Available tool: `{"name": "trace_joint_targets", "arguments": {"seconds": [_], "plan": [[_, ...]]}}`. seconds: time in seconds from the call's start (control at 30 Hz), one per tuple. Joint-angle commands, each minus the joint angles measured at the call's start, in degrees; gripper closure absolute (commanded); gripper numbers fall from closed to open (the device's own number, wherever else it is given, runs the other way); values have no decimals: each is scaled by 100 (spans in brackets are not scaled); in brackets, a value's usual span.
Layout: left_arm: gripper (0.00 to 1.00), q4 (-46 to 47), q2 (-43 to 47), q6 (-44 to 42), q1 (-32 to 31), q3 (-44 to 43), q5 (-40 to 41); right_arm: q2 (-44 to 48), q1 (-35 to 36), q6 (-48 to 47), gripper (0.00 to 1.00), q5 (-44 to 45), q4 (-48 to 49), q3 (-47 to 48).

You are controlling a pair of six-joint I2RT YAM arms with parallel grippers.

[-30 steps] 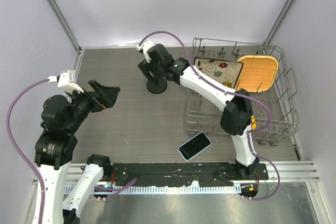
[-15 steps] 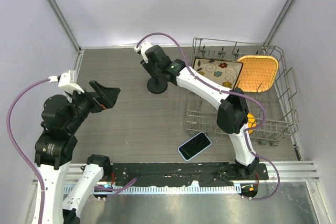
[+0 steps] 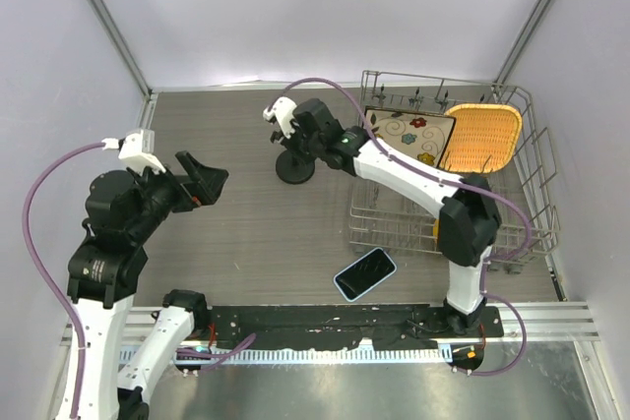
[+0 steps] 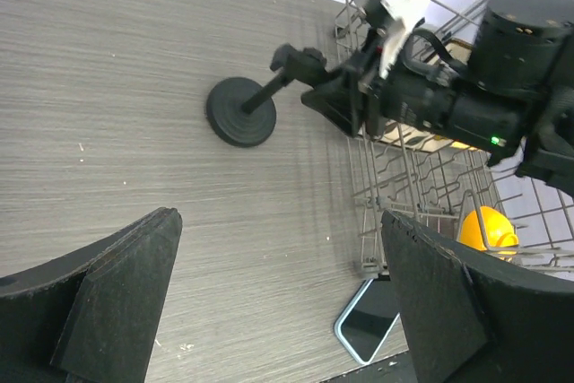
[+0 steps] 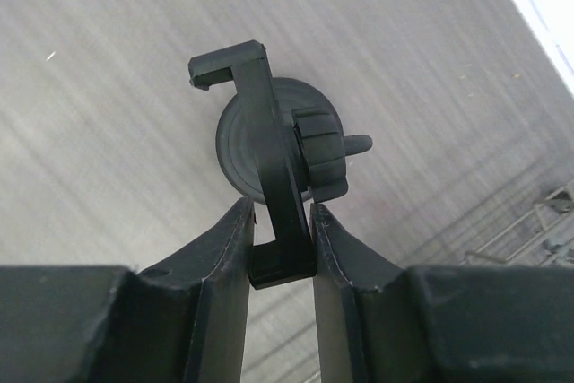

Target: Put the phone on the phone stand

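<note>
1. The right gripper is pressed onto the stand's cradle bar, pinching it. Over the last second its wrist has shifted slightly right and its elbow has swung out, so I judge it is adjusting the stand rather than fetching.
2. Just right of it, the rack holds a patterned plate, an orange tray and something yellow.
3. The phone lies flat on the table, well in front of it, untouched.
4. Far left of it, the left gripper hangs spread and empty.

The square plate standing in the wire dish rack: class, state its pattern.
Square plate: cream, scattered coloured flowers, dark rim; best in top external view.
</note>
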State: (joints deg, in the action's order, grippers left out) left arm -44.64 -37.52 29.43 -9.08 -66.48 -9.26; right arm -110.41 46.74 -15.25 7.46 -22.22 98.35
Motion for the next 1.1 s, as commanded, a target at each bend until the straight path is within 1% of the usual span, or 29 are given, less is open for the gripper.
{"name": "trace_joint_targets", "arguments": {"seconds": [0.0, 0.07, 0.17, 0.27, 0.4, 0.43, 0.6, 0.7, 0.8, 0.83, 0.93, 0.97, 1.0, 1.03, 1.07], "plan": [[3, 17, -168, -218, 20, -111, -322, 1133, 19, -233, 99, -1376, 349, -658], [7, 61, -282, -227, 20, -15, -611, 1267, 19, -207, 99, -1563, 332, -878], [10, 192, -458, -236, 29, 249, -866, 1390, 19, -102, 99, -1809, 113, -957], [12, 368, -555, -201, 20, 556, -1007, 1461, 37, -49, 99, -2082, 147, -1159], [12, 702, -643, -70, 20, 978, -1306, 1540, 116, -189, 99, -2380, 252, -1353], [12, 842, -712, -52, 20, 1118, -1333, 1575, 116, -276, 99, -2625, 323, -1475], [13, 1203, -1134, 106, 20, 1356, -1754, 1576, 116, -575, 99, -3154, 841, -1705], [13, 1607, -1459, 308, 20, 1444, -1851, 1470, 133, -813, 99, -3567, 930, -1687], [13, 2176, -1820, 686, 20, 1479, -2334, 1330, 125, -1050, 99, -3848, 930, -1582], [12, 2275, -1925, 809, 20, 1480, -2648, 1294, 125, -1120, 99, -3901, 912, -1547], [8, 2346, -2207, 906, 20, 1427, -2731, 1206, 64, -1165, 99, -3919, 868, -1476], [7, 2337, -2294, 889, 20, 1401, -2722, 1206, 55, -1165, 97, -3902, 868, -1494], [6, 2337, -2321, 872, 20, 1383, -2713, 1241, -6, -1121, 89, -3789, 877, -1563], [5, 2346, -2348, 845, 20, 1374, -2704, 1267, 2, -1069, 76, -3579, 903, -1616], [4, 2346, -2426, 810, 20, 1331, -2696, 1311, -7, -1007, 48, -3342, 912, -1660]]}}
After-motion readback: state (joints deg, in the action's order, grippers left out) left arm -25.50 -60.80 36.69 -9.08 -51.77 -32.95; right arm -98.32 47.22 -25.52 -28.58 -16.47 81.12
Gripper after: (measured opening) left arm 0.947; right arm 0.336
